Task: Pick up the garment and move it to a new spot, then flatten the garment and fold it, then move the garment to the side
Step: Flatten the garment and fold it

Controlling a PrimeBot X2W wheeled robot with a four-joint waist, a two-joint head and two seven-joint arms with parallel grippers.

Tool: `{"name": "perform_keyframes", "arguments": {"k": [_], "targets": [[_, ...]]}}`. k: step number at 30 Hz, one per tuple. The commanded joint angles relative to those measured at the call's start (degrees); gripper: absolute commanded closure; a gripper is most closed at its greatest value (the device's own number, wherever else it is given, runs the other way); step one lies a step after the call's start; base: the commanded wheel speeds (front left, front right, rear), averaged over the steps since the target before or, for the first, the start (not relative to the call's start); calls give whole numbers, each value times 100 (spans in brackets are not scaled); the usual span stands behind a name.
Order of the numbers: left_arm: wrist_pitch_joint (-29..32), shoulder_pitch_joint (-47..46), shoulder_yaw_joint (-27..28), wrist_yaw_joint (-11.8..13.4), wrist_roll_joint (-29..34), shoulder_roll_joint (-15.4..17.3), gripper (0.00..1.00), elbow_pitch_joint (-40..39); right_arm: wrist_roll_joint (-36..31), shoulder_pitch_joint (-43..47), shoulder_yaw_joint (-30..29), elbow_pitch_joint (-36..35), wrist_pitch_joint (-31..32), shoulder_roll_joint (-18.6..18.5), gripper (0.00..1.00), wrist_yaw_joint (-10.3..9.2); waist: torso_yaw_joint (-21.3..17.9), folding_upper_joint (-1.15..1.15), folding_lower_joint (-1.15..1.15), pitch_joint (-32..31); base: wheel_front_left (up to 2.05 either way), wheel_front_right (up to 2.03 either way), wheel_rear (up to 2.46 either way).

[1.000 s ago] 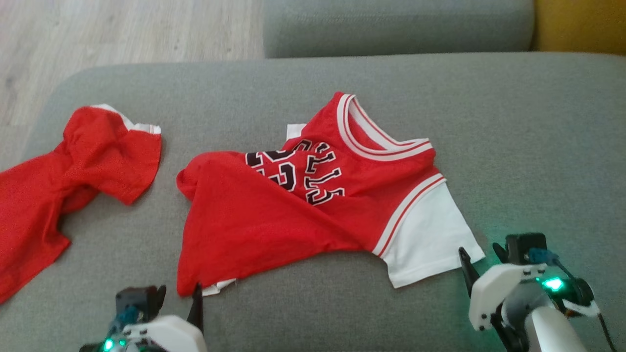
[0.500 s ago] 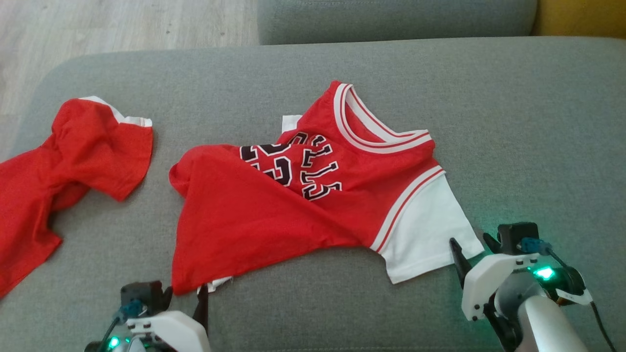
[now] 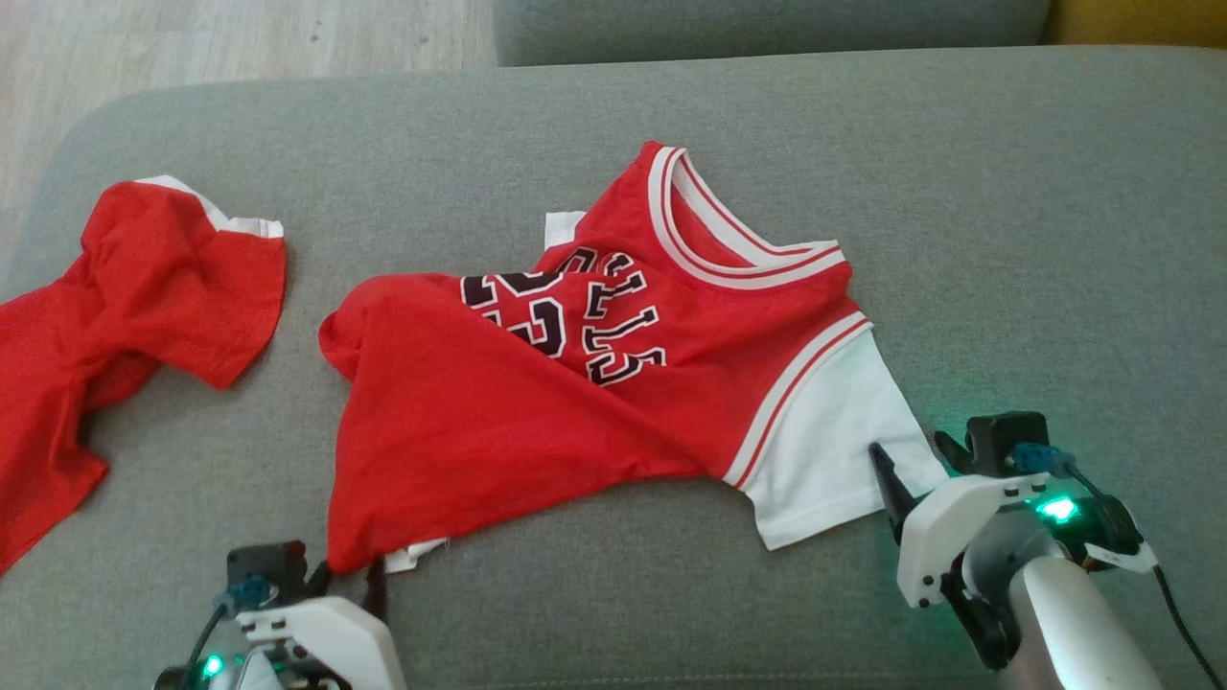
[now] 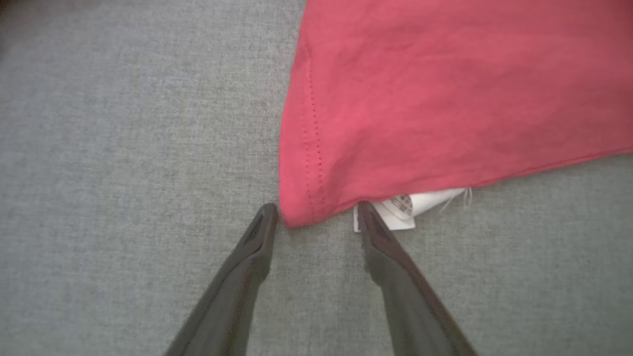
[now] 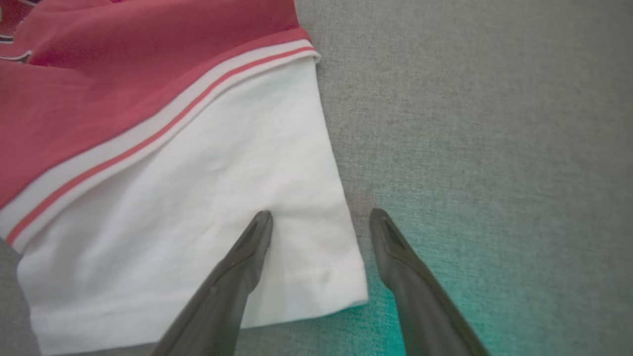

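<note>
Head view. Item: garment [image 3: 575, 402], a red jersey with black lettering and striped white trim, lying crumpled and partly folded over itself on a grey cushion [image 3: 1007, 240]. Its white sleeve [image 3: 834, 441] is spreading flat at its right side. A second red cloth [image 3: 144, 307] is lying well apart to the garment's left. The left gripper [image 3: 347, 573] is sitting at the garment's near hem corner and the right gripper [image 3: 911, 448] at the near edge of the sleeve. Wooden floor [image 3: 192, 48] is showing beyond the garment, past the cushion.

Left wrist view. The left gripper [image 4: 316, 207] is holding its fingers spread, the tips straddling the garment's [image 4: 445, 99] hem corner, one on each side, gripping nothing. A white label [image 4: 410, 207] is peeking from under the garment's hem, just beside one fingertip.

Right wrist view. The right gripper [image 5: 321, 213] is holding its fingers spread, pinching nothing. One finger is lying over the sleeve [image 5: 198, 198], the other over bare cushion [image 5: 494, 123] just beside the sleeve's side edge. The garment's red body [image 5: 99, 74] is lying beyond the sleeve.
</note>
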Motion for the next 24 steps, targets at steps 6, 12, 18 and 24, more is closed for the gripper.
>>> {"name": "perform_keyframes", "arguments": {"k": [6,12,18,24], "targets": [[-105,-464,108,-72,-8,60,100,145,323,-158,404,-86,131,-104,97,43,21,0,0,-34,0,0,0],[-116,-387,174,-227,-306,10,100,121,1230,-119,495,-406,135,-90,100,43,-46,0,0,-244,0,0,0],[214,-99,532,-447,-1023,58,100,-1222,2615,24,207,-1825,417,-195,100,43,-143,0,0,-539,0,0,0],[886,-14,837,-534,-1678,253,100,-3222,3700,195,-490,-3698,1041,-249,100,43,-232,0,0,-786,0,0,0]]}}
